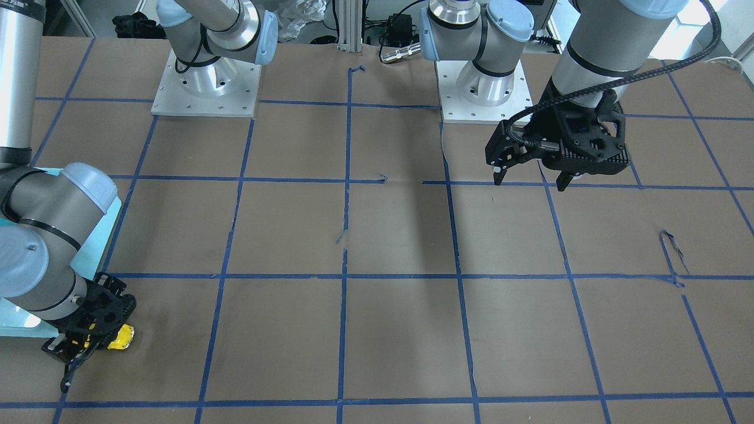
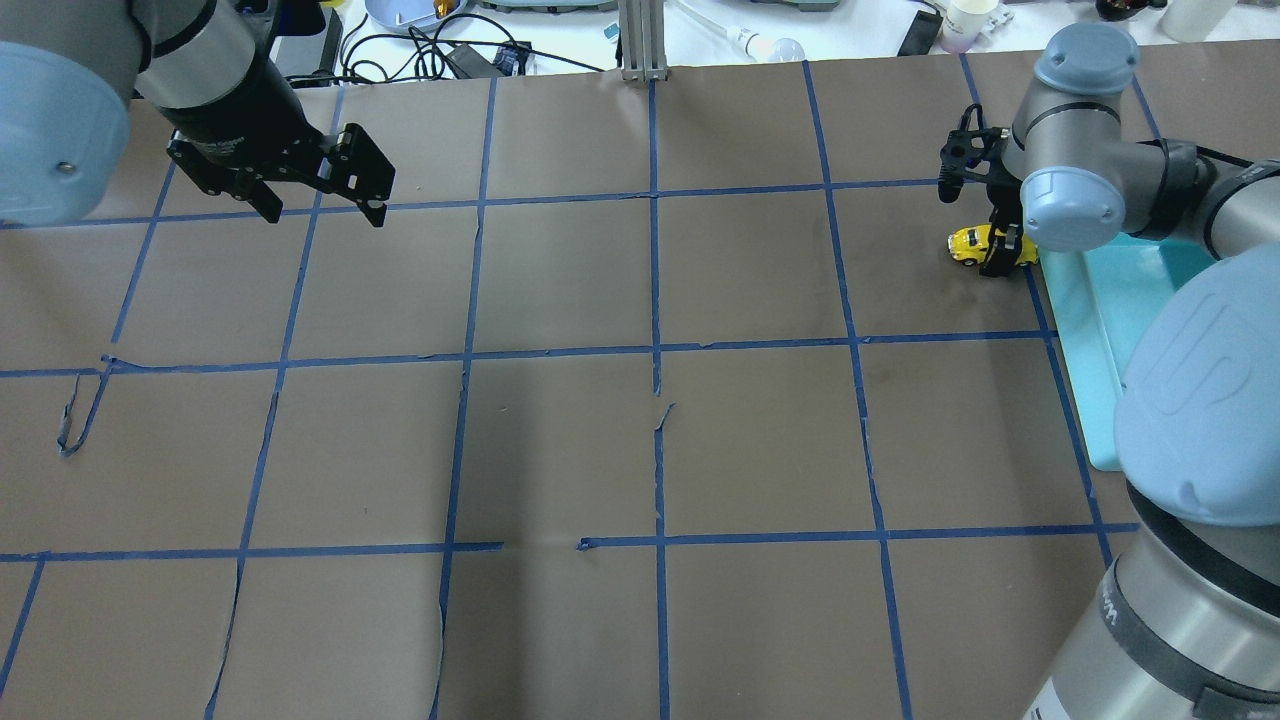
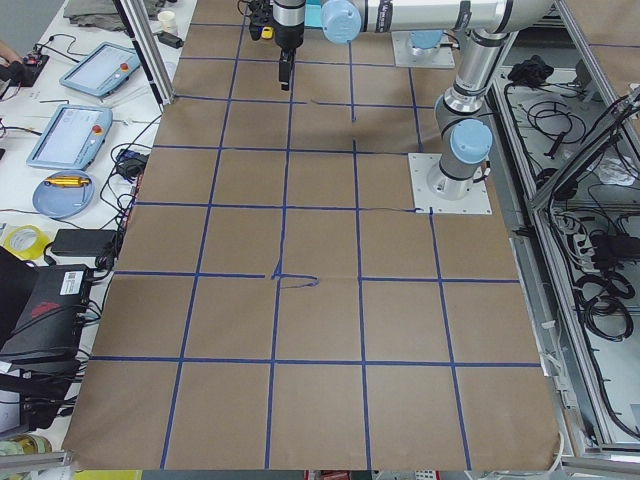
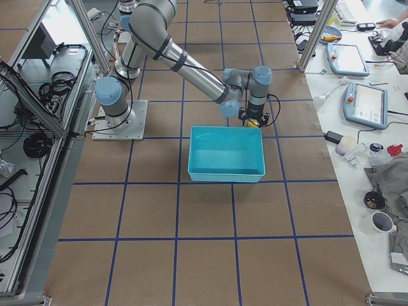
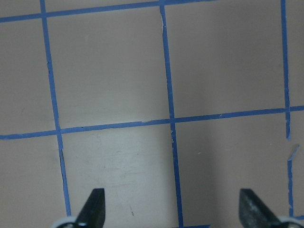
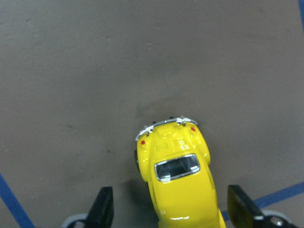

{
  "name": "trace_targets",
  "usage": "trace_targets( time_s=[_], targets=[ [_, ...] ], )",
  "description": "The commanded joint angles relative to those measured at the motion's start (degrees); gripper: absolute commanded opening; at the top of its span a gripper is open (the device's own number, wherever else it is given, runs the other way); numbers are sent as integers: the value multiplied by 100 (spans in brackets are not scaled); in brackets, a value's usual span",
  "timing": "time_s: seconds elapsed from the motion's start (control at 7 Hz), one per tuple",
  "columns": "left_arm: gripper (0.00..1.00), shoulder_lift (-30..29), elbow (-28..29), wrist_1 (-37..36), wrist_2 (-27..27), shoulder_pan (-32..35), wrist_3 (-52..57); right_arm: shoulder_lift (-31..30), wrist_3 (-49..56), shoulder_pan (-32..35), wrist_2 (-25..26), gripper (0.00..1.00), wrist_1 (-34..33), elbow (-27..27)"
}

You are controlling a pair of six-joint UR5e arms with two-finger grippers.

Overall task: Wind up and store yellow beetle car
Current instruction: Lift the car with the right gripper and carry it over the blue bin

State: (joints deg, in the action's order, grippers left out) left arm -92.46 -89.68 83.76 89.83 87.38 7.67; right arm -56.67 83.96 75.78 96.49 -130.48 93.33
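The right gripper (image 6: pixel 171 211) is standing wide open and pointing down at the table, with its two dark fingertips (image 6: pixel 102 209) showing at the bottom corners of the right wrist view. The yellow car (image 6: pixel 176 178) is sitting between those fingertips with a strip of bare surface showing on each side of it, so neither fingertip is touching the body. The car is resting on its wheels on the brown paper (image 6: pixel 95 71), and its rear end, with the chrome bumper and two red lights, is sticking out past the fingertips. In the overhead view the right gripper (image 2: pixel 990 235) is straddling the car (image 2: pixel 968 243) at the far right of the table (image 2: pixel 560 440), just beside the near corner of the teal bin (image 2: pixel 1095 320), and the car is lying outside the bin. The front-facing view is showing the same gripper (image 1: pixel 79 344) low over the car (image 1: pixel 122 337) at the edge of the bin (image 1: pixel 103 247). The left gripper (image 2: pixel 325 212) is also spread wide and is holding nothing; it is hanging above the blue tape grid (image 2: pixel 655 300) on the opposite side of the table, well apart from the car. In the left wrist view its two fingertips (image 5: pixel 92 206) are framing only bare paper and tape lines.
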Motion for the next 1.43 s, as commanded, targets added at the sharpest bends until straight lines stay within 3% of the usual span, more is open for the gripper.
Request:
trace_targets(
  time_s=[0.0, 0.29, 0.43, 0.57, 0.71, 1.0, 1.29],
  targets=[
    [100, 0, 3, 0, 0, -1, 15, -19, -55, -2, 1, 0, 22, -7],
    [100, 0, 3, -9, 0, -10, 24, -90, -91, 6, -34, 0, 66, -60],
    [100, 0, 3, -9, 0, -10, 24, -203, -91, 7, -182, 0, 75, -95],
    [100, 0, 3, -9, 0, -10, 24, -361, -195, 7, -662, 0, 84, -121],
    [100, 0, 12, -9, 0, -10, 24, -484, -231, 15, -693, 0, 110, -122],
    [100, 0, 21, -18, 9, -10, 24, -1053, -231, 24, -571, 0, 677, -139],
    [100, 0, 29, -9, 9, -19, 24, -1582, -135, -2, -44, 0, 1302, -157]
  ],
)
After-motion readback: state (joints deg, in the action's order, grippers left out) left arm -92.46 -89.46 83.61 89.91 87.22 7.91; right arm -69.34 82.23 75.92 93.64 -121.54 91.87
